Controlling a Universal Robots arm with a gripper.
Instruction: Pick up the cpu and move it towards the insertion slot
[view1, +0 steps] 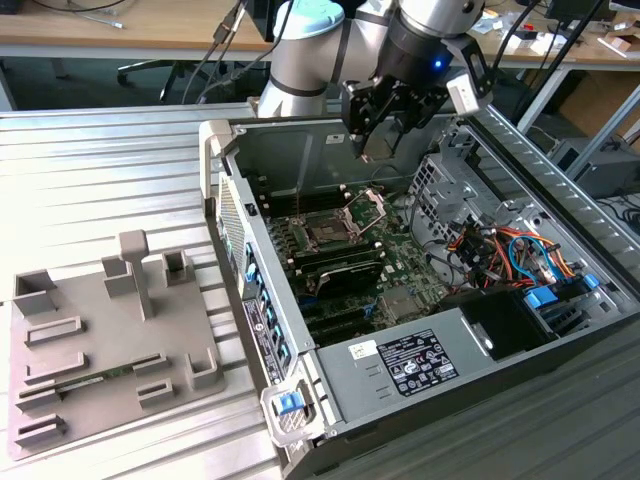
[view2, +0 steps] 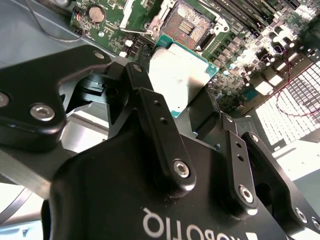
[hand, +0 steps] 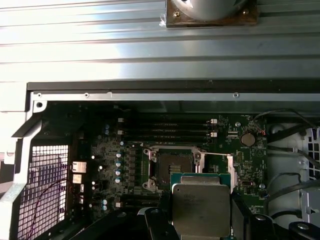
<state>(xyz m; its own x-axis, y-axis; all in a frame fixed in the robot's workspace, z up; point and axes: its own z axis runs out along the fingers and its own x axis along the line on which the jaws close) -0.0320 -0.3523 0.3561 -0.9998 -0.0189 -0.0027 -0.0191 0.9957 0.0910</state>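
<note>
In both wrist views the cpu (view2: 182, 75) (hand: 200, 202), a flat silvery square with a green rim, sits between the black fingers (view2: 150, 105) of my gripper (view2: 177, 87) (hand: 201, 216), which is shut on its two opposite edges. The insertion slot (view2: 184, 22) (hand: 172, 167), a dark square socket in a silver frame, lies open on the motherboard just beyond the chip. In the exterior view my gripper (view1: 375, 145) hangs above the open computer case, higher than the insertion slot (view1: 328, 235) and toward the back wall.
The socket's hinged bracket (view1: 368, 206) stands raised. Memory slots (hand: 165, 131) run beside the socket. A drive cage (view1: 445, 175) and bundled cables (view1: 500, 250) fill the case toward the exterior view's right. A grey fixture plate (view1: 100, 340) lies outside the case.
</note>
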